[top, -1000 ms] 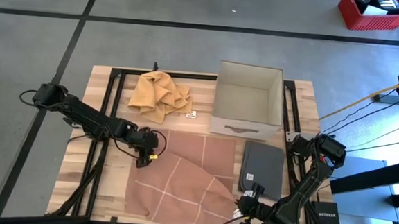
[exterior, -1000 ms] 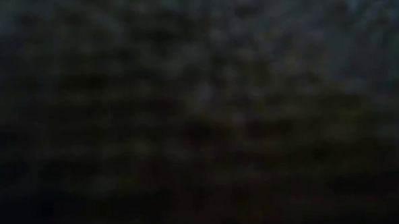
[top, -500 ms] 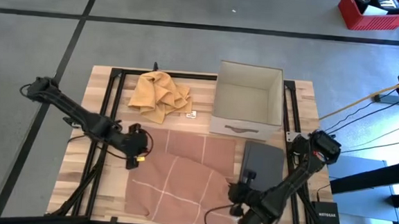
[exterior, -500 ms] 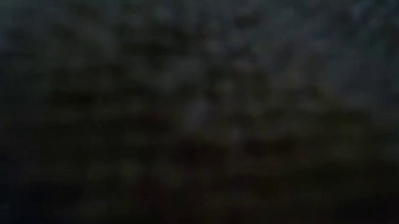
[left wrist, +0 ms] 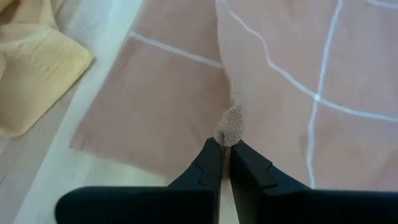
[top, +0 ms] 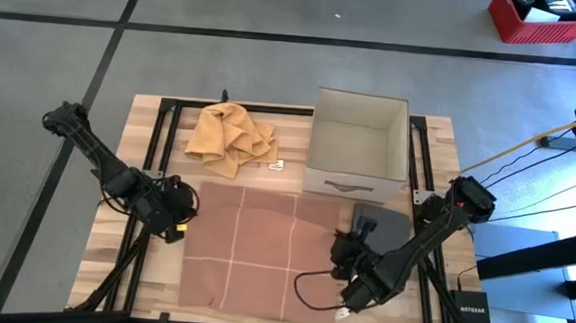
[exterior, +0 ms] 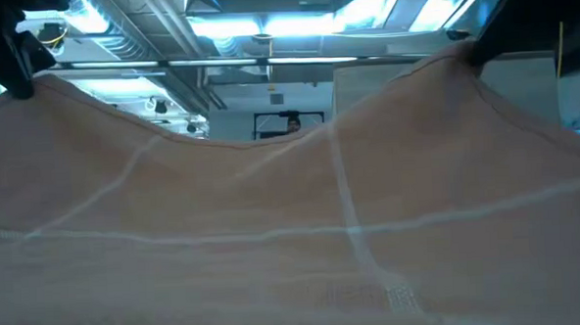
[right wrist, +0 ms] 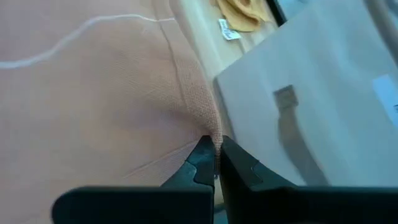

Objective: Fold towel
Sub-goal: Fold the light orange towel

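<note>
A brown towel with white grid lines point(top: 257, 255) is spread between my two grippers. My left gripper point(top: 178, 222) is shut on its left side and my right gripper point(top: 348, 253) on its right side. In the low view the towel point(exterior: 292, 211) hangs like a curtain from the left gripper point(exterior: 13, 69) and the right gripper point(exterior: 481, 48). A lower layer of the towel point(left wrist: 149, 118) lies flat on the table. My left gripper pinches a corner of the towel's raised layer point(left wrist: 229, 127) between its two fingers, slanting down from the table's left. The cloth is lifted off the layer beneath and runs away toward the right gripper. My right gripper pinches the towel's hemmed edge point(right wrist: 210, 132) between its two fingers, slanting down from the table's right. The cloth is lifted there; between the two grippers its top edge point(exterior: 269, 136) sags a little.
A crumpled yellow towel point(top: 231, 136) lies at the far left of the table. An open grey box point(top: 359, 144) stands at the far right. A folded dark grey towel point(top: 389, 228) lies beside my right arm. Bare wood shows along the table's left edge point(top: 114, 221).
Both grippers have risen with the towel. The left one has gone toward the table's left edge, the right one from the near edge toward the far edge. The towel, bunched and skewed before, is now drawn out into a rectangle and lifted off the low camera.
</note>
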Controlling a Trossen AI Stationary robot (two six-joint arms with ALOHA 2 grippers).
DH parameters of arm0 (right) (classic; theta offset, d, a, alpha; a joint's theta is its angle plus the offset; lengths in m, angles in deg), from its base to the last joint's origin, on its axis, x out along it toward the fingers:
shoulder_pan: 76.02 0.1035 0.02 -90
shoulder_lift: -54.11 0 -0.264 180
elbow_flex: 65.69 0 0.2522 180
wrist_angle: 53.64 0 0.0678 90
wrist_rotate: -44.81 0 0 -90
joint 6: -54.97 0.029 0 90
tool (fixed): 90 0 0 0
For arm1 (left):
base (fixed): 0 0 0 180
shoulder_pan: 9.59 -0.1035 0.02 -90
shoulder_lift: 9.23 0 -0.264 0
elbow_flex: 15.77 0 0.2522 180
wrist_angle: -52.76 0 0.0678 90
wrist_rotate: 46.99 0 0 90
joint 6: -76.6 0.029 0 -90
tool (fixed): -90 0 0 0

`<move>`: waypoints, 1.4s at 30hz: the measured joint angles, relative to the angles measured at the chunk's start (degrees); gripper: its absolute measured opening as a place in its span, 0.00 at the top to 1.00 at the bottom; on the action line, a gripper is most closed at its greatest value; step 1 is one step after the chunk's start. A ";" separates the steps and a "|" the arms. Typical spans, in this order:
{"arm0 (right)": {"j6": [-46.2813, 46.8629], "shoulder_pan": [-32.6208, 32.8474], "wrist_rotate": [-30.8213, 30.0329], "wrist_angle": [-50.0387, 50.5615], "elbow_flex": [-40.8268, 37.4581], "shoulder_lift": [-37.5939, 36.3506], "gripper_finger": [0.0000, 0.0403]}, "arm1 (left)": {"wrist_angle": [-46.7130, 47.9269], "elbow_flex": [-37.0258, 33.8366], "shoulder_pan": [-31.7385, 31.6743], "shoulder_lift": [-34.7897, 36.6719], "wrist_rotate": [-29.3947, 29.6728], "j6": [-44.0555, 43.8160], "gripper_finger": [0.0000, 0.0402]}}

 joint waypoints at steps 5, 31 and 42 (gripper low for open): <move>1.19 0.25 2.85 -11.07 -5.44 0.26 0.98 | -0.82 -3.88 0.52 -1.44 1.13 -2.93 0.97; 7.38 -10.90 6.22 -4.54 -12.40 0.25 0.98 | 0.76 -7.65 -2.52 -5.82 11.59 -4.21 0.96; 4.81 -16.38 8.54 -9.87 -16.98 0.25 0.98 | -2.96 -12.69 -6.17 -5.82 11.68 -1.78 0.96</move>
